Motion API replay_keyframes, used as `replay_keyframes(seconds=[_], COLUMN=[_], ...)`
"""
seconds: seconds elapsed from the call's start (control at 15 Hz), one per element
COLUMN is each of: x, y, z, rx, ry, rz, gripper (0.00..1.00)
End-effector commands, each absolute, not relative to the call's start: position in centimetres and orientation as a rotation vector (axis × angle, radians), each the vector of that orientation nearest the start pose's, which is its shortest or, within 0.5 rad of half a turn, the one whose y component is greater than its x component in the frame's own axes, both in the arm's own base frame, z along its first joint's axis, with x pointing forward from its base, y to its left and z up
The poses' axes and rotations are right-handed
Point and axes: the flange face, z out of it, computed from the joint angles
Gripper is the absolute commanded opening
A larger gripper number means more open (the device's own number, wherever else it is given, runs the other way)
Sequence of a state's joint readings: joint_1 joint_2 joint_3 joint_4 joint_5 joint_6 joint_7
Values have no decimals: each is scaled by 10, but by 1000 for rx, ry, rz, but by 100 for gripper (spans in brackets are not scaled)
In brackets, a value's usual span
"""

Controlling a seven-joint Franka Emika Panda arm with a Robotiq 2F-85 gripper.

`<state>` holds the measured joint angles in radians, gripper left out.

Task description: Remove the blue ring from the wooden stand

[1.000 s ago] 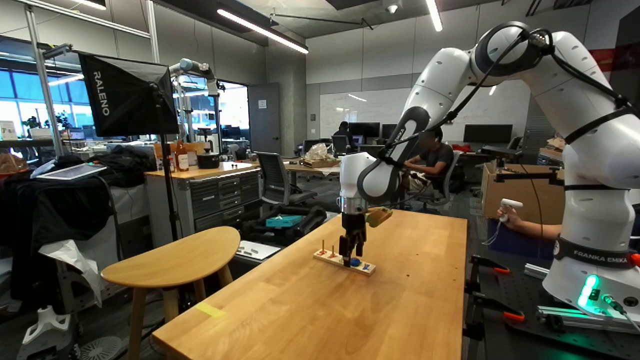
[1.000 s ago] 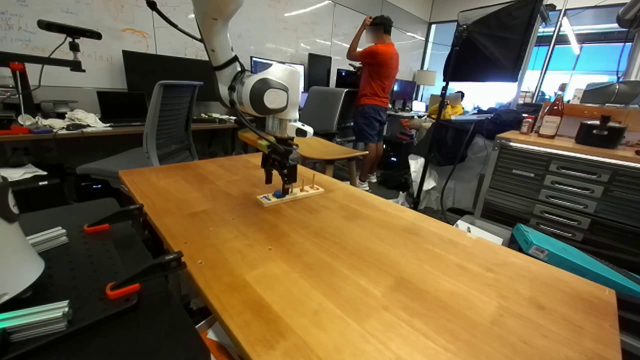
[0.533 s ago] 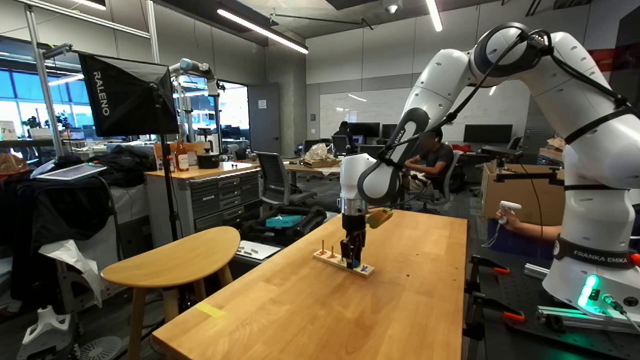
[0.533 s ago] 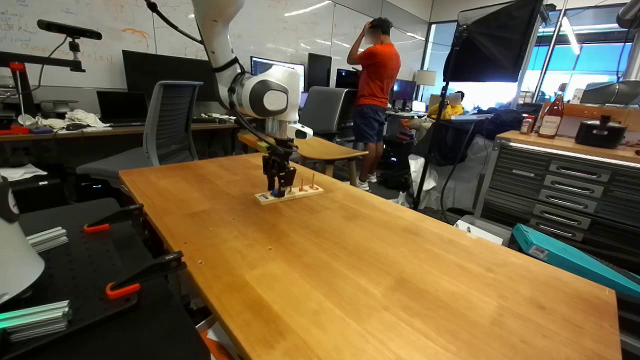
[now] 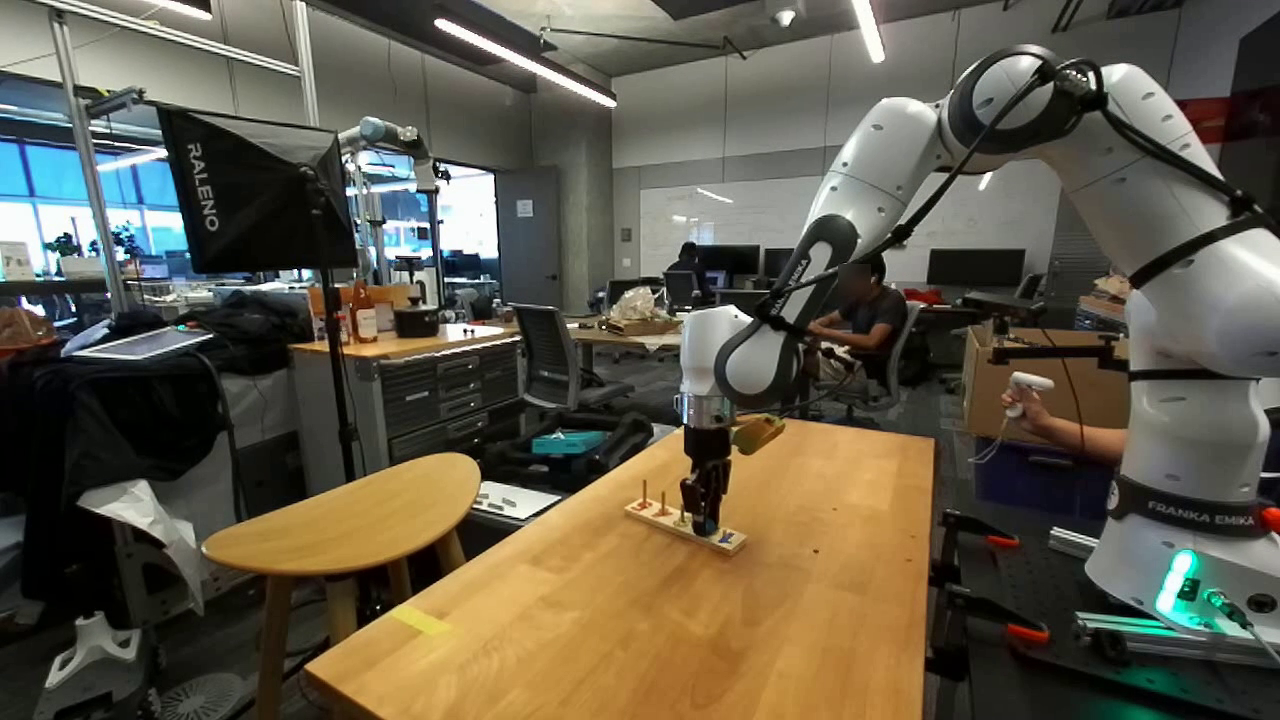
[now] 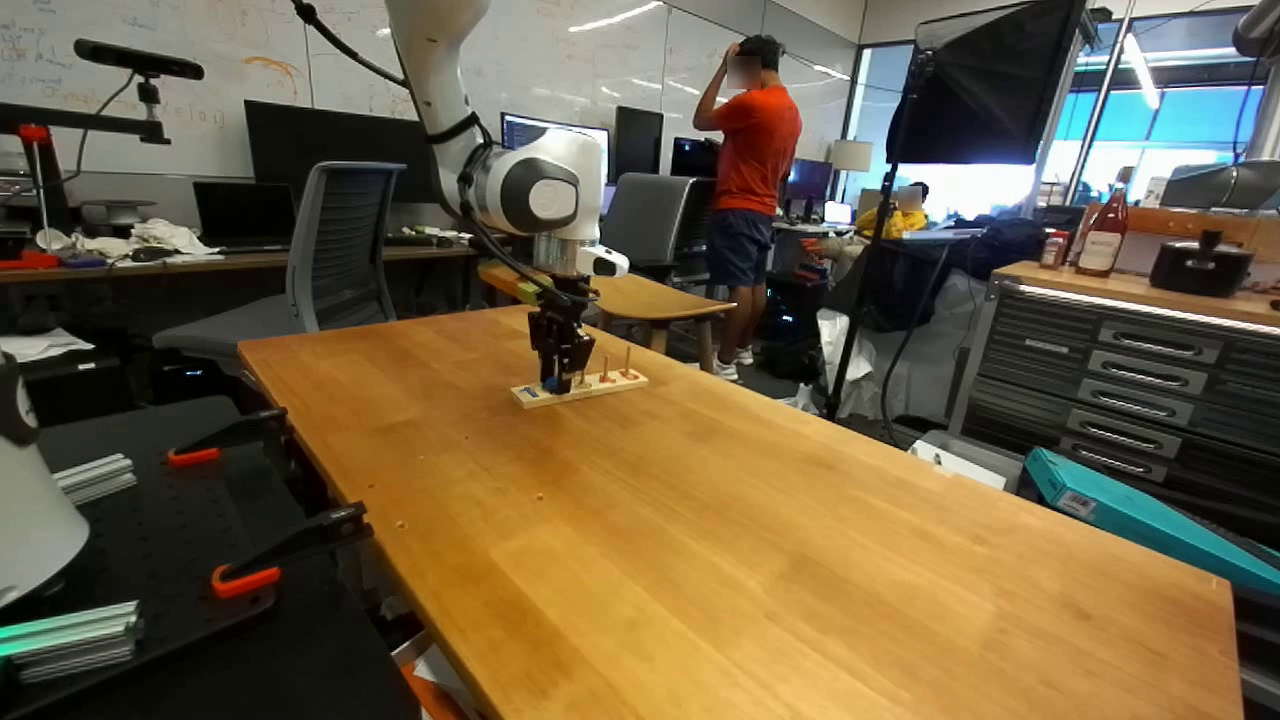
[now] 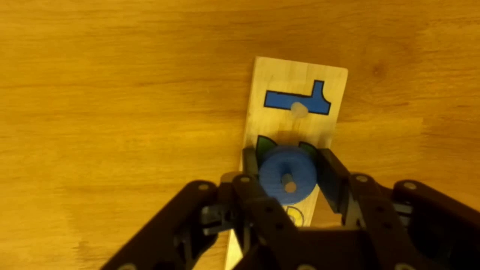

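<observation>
In the wrist view the blue ring (image 7: 273, 174) sits around a wooden peg, whose tip shows above it. My gripper (image 7: 287, 162) is shut on the ring; the left finger (image 7: 250, 161) and right finger (image 7: 332, 174) press against opposite sides. Under it, the pale wooden stand (image 7: 294, 125) carries a painted blue "1" with a bare peg, parts of a green "2" and part of a yellow shape. Both exterior views show the gripper pointing straight down at the stand (image 6: 602, 388), with only a bit of blue visible between the fingertips.
Further along the stand, thin pegs (image 5: 663, 502) with painted coloured numbers at their bases rise beside the gripper. The stand lies on a large wooden table (image 5: 800, 620). Clamps (image 6: 290, 548) grip the table's edge near the robot base, and a curved stool (image 5: 350, 515) stands alongside.
The jaws have gone from wide apart to closed against the blue ring. My gripper has gone down slightly over the ring, and the stand has shifted very slightly. The arm hardly moves in the last half second.
</observation>
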<state>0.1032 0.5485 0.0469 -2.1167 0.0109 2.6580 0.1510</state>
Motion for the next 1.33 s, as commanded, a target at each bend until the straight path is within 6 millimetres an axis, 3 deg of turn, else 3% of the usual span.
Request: replay_keyframes(seconds=[0.0, 0.2, 0.33, 0.6, 0.87, 0.93, 1.07, 1.27], x=[573, 576, 573, 553, 534, 533, 536, 542], y=[79, 67, 52, 22, 12, 12, 10, 11], z=[180, 209, 216, 197, 167, 166, 176, 219], rx=[-3103, -3104, -3111, -3133, -3144, -3145, -3149, -3155], ry=[15, 30, 65, 149, 179, 176, 154, 62], rz=[-38, -97, -104, -27, 76, 83, 77, 19], gripper=[19, 19, 19, 19, 19, 69, 77, 100])
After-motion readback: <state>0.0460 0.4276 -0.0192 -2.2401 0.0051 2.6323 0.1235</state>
